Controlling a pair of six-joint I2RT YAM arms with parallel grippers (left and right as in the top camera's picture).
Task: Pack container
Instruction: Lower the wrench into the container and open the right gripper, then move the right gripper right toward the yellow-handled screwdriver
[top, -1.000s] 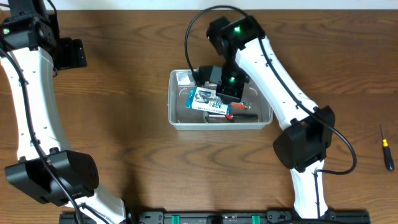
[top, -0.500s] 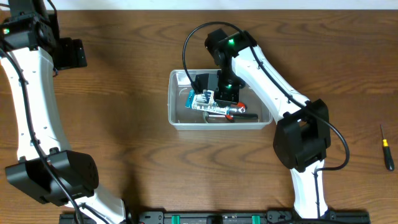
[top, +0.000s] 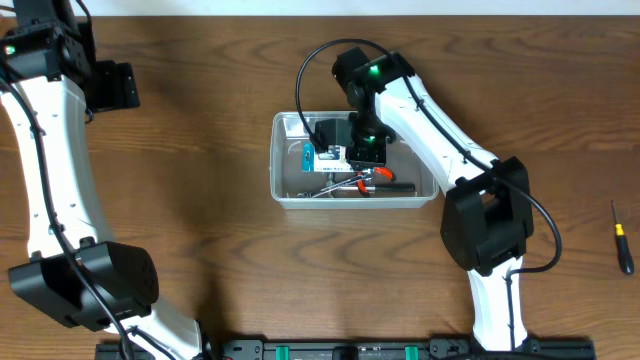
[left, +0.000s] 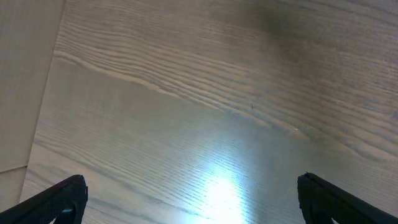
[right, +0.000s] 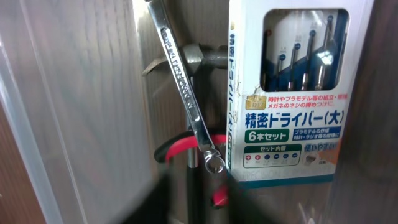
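Observation:
The clear plastic container (top: 284, 196) stands mid-table. In it lie a blue-and-white screwdriver-set box (top: 325, 155), a silver wrench (top: 335, 187), red-handled pliers (top: 364, 181) and a black-handled tool (top: 397, 186). My right gripper (top: 362, 150) hangs inside the container just right of the box and holds nothing. The right wrist view shows the box (right: 292, 93) lying free, with the wrench (right: 183, 81) over the red pliers (right: 177, 148). My left gripper (top: 110, 85) is far off at the back left, open and empty above bare wood (left: 193, 199).
A small yellow-and-black screwdriver (top: 621, 236) lies alone on the table near the right edge. The right arm's black cable (top: 305, 60) loops over the container's back. The container's wall (right: 37, 124) fills the left of the right wrist view.
The box was tilted in my right gripper above the tools; now it lies flat at the container's back left, let go. The left arm has not moved.

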